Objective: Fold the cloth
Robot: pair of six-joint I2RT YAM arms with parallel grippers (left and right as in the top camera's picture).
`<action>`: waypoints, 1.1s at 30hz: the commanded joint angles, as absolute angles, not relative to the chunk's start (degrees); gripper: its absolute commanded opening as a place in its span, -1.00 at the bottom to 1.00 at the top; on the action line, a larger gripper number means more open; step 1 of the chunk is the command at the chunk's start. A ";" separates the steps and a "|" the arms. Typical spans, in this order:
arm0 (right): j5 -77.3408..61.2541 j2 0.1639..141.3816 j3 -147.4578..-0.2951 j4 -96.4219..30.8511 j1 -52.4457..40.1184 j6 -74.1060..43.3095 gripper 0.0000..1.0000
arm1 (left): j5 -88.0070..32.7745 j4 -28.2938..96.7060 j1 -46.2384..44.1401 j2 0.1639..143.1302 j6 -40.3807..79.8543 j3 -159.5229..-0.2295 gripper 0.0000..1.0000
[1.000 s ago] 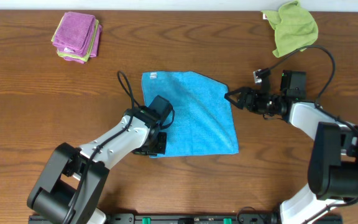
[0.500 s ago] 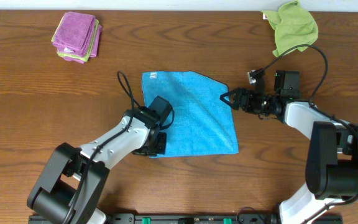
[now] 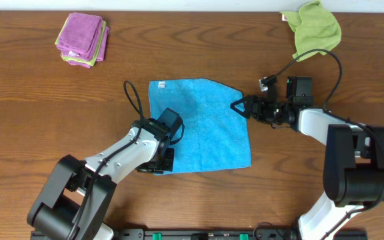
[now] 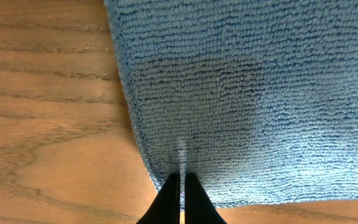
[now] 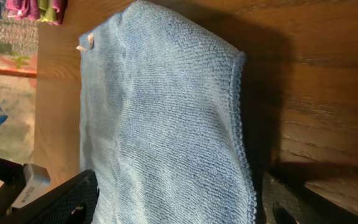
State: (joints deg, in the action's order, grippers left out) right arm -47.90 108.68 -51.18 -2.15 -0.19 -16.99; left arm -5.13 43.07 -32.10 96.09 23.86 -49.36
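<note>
The blue cloth (image 3: 205, 127) lies on the wooden table, its white tag at the far left corner. My left gripper (image 3: 161, 162) is at the cloth's near left corner. In the left wrist view its black fingers (image 4: 182, 185) are shut on the cloth's edge (image 4: 241, 93). My right gripper (image 3: 239, 106) is open at the cloth's far right corner. In the right wrist view its fingers (image 5: 179, 208) stand wide apart, with the cloth (image 5: 166, 124) lying between them and not pinched.
A folded stack of pink and green cloths (image 3: 82, 39) lies at the far left. A crumpled green cloth (image 3: 317, 27) lies at the far right. A black cable loops from the right arm (image 3: 325, 57).
My right gripper has moved left onto the cloth's far right corner. The cloth and my left gripper have shifted slightly to the left.
</note>
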 commanded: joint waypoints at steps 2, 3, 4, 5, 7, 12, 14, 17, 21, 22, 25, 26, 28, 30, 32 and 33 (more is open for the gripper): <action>-47.79 109.60 -51.66 -0.78 -2.26 -17.82 0.69 | -2.33 43.44 -32.16 96.31 24.49 -47.99 -0.88; -47.77 109.78 -51.66 0.19 -2.57 -18.41 0.69 | -2.33 43.44 -32.16 96.31 24.49 -47.99 -0.89; -47.79 110.06 -51.66 1.37 -2.83 -19.14 0.69 | -2.35 43.46 -32.16 96.31 24.49 -47.99 -0.88; -47.81 110.69 -51.66 3.42 -3.11 -20.62 0.68 | -2.35 43.48 -32.16 96.31 24.49 -47.99 -0.88; -48.38 112.49 -51.68 8.05 -3.46 -24.80 0.69 | -2.35 43.48 -32.16 96.31 24.49 -47.99 -0.88; -51.79 117.34 -52.42 21.47 -3.68 -32.16 0.65 | -2.37 43.59 -32.16 96.31 24.49 -47.99 -0.88; -51.92 118.30 -53.49 25.65 -3.70 -33.87 0.64 | -2.37 43.62 -32.16 96.31 24.49 -47.99 -0.89; -51.92 118.52 -56.34 30.46 -3.79 -33.89 0.57 | -2.37 43.59 -32.16 96.31 24.49 -47.99 -0.89; -51.92 118.52 -62.63 30.89 -3.77 -33.85 0.52 | -2.37 43.62 -32.16 96.31 24.49 -47.99 -0.88; -51.92 118.52 -64.51 30.89 -3.77 -33.82 0.52 | -2.35 43.62 -32.16 96.31 24.49 -47.99 -0.89; -52.31 118.52 -69.08 30.87 -3.55 -33.78 0.52 | -2.33 43.55 -32.16 96.31 24.49 -47.99 -0.88; -52.75 118.52 -70.06 30.83 -3.36 -33.71 0.52 | -2.33 43.46 -32.16 96.31 24.49 -47.99 -0.88; -54.43 118.52 -71.75 30.81 -2.68 -33.65 0.40 | -2.33 43.35 -32.16 96.31 24.51 -47.99 -0.88; -57.82 118.52 -73.63 29.89 -1.76 -33.67 0.33 | -2.33 43.22 -32.16 96.31 24.73 -47.99 -0.88; -62.08 118.52 -75.99 26.17 -0.62 -33.61 0.24 | -2.35 42.81 -32.16 96.31 24.91 -47.99 -0.88; -63.64 118.52 -76.93 23.92 -0.16 -33.47 0.20 | -2.35 42.50 -32.16 96.31 24.91 -47.99 -0.88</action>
State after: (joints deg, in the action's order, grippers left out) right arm -56.93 118.65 -74.19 26.17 -1.91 -33.74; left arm -4.51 42.98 -32.16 96.09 24.21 -49.32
